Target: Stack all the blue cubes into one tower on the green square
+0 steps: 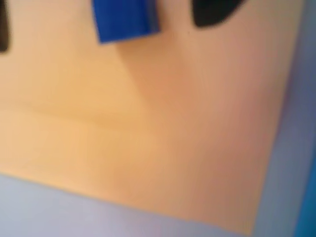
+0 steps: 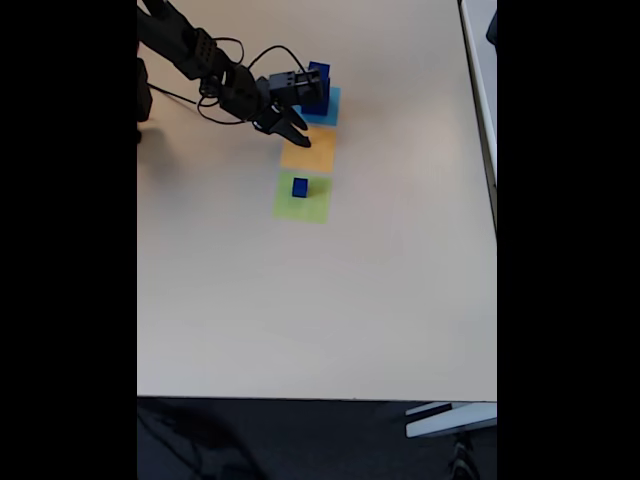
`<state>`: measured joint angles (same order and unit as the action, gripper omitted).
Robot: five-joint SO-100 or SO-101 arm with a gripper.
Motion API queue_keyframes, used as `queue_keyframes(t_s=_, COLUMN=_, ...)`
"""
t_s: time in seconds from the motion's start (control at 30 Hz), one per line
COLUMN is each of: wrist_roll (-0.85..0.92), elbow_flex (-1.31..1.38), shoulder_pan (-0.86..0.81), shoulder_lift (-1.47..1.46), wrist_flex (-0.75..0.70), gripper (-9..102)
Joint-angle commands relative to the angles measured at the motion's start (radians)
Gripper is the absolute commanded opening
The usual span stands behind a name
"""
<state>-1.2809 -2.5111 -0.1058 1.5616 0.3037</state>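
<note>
Wrist view, blurry: blue cube [image 1: 126, 19] at top edge, sitting on the orange square [image 1: 148, 138], which covers most of the pic; grey-lilac counter [image 1: 59, 207] along the bottom and right. Two dark blobs at top right [image 1: 212, 12] and far left edge, prob. end effector fingers, one each side of the cube w/ gaps, not touching it. Fixed view, from above: black arm [image 2: 185, 45] comes in from upper left, cables looping off it; end effector [image 2: 290, 128] sits over the upper left corner of the orange square [image 2: 312, 155], fingers spread apart, nothing pinched betw. them as far as visible. Three flat squares in a column on the pale counter [image 2: 300, 320]: light-blue square [image 2: 328, 110] at top, orange in the middle, green square [image 2: 300, 205] at bottom, edges touching or nearly so. Blue cubes [image 2: 318, 88] stacked on the light-blue one, partly behind the end effector; count unclear. One small cube [image 2: 300, 186] alone on the green square, near its top edge.
</note>
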Motion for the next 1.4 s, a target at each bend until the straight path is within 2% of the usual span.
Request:
queue_keyframes(t_s=0.0, wrist_roll=0.002, elbow_flex=-0.003, shoulder_pan=-0.014, shoulder_lift=-0.003, wrist_flex=0.044, gripper=18)
queue_keyframes(t_s=0.37, wrist_roll=-0.006, elbow_flex=0.002, shoulder_pan=-0.014, shoulder_lift=-0.077, wrist_flex=0.118, gripper=16)
queue_keyframes(t_s=0.9, wrist_roll=-0.009, elbow_flex=0.003, shoulder_pan=-0.021, shoulder_lift=-0.1, wrist_flex=0.138, gripper=0)
queue_keyframes(t_s=1.1, wrist_roll=0.018, elbow_flex=-0.011, shoulder_pan=-0.029, shoulder_lift=-0.061, wrist_flex=0.137, gripper=0)
queue_keyframes(t_s=1.17, wrist_roll=0.043, elbow_flex=-0.012, shoulder_pan=-0.037, shoulder_lift=-0.018, wrist_flex=0.107, gripper=0)
queue_keyframes(t_s=1.37, wrist_roll=0.08, elbow_flex=0.018, shoulder_pan=-0.061, shoulder_lift=0.163, wrist_flex=-0.123, gripper=0)
